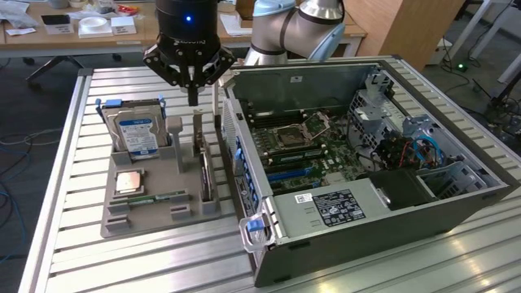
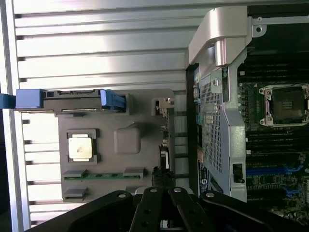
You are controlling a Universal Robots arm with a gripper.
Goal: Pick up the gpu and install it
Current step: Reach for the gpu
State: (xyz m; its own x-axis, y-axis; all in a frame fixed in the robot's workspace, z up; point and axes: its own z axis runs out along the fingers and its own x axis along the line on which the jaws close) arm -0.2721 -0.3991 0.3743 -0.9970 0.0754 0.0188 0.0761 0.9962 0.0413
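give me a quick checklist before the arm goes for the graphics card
1. Gripper empty: ok, it holds nothing.
2. Jaws open for a grasp: not ok, they are shut.
3. Graphics card standing on edge in the gray holder: ok.
4. Gripper lined up over the card: ok, it hovers just above the card's far end, apart from it.
5. Computer case open on top: ok.
6. Blue slots free: ok, they look empty.
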